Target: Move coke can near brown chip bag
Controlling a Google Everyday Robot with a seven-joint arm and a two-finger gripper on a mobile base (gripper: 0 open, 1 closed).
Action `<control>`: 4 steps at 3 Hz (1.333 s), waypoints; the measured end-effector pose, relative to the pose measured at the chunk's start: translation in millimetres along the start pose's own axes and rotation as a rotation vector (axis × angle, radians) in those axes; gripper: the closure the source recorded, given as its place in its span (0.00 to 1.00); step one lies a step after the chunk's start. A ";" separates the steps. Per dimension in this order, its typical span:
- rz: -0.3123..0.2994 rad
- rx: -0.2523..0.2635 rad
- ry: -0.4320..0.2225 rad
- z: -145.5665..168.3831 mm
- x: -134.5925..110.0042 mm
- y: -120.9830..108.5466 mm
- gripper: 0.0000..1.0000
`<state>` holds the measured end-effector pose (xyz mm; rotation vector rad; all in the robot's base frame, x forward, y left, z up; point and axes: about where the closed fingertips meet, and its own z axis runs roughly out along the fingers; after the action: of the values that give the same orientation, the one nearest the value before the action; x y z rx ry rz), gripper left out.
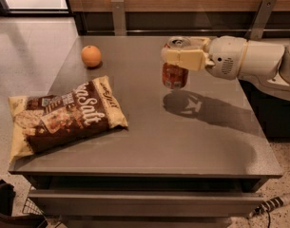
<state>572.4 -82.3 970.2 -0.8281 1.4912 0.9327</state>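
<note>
The carry is the step in hand. The gripper (176, 59) hangs over the table's (182, 146) right middle, clamped around the top of the coke can (175, 76), which is upright and off the surface, well apart from the brown chip bag (68, 118) at front left. Next it likely needs to travel left, then lower the can beside the bag.

My gripper (173, 54), upper right of centre, has flat cream-yellow fingers (185, 59) on a rounded white wrist casing (239, 53) with a dotted grille.
</note>
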 end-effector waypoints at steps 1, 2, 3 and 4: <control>0.002 -0.106 0.023 12.1 42.4 27.8 1.00; 0.021 -0.163 0.038 20.7 68.0 41.7 1.00; 0.046 -0.200 0.054 26.3 84.1 50.6 0.89; 0.049 -0.203 0.055 26.7 81.4 52.0 0.66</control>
<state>528.1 -35.5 893.5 -0.9741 1.4864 1.1189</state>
